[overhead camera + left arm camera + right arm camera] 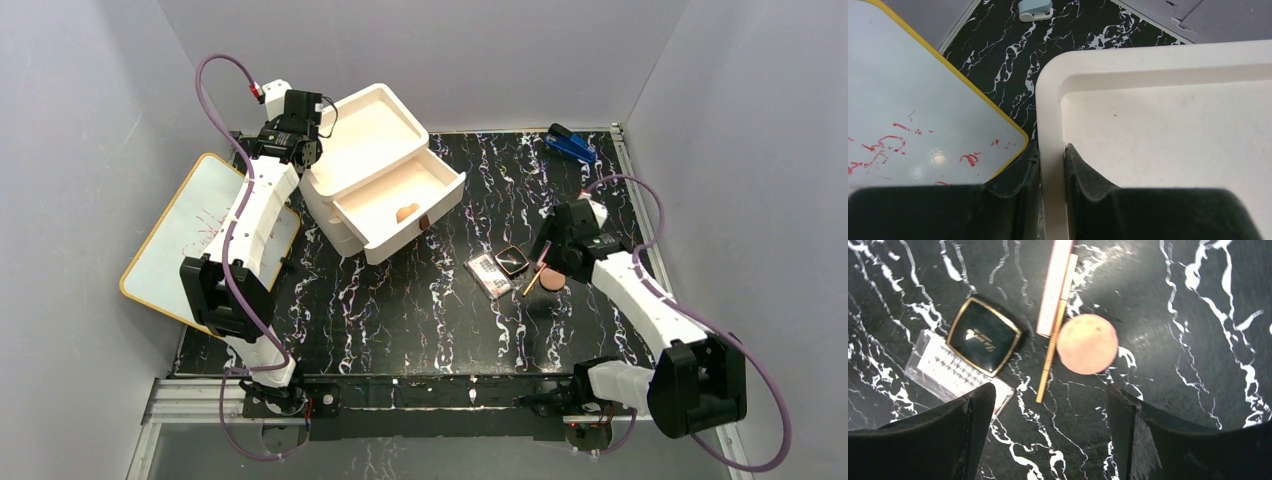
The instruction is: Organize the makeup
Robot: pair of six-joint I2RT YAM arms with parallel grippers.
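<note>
Table (1188,300): you had a glossy black marbled top.
Compact (984,336): it was glossy black, with a gold rim.
Puff (1087,344): looked matt and soft.
Palette (943,371): looked clear, shiny plastic.
Drawer box (1048,125): was matt white.

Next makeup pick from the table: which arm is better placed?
Right, probably. The right gripper is open above the puff, stick and compact. The left gripper is shut on the rim of the white organizer, far from them.
</note>
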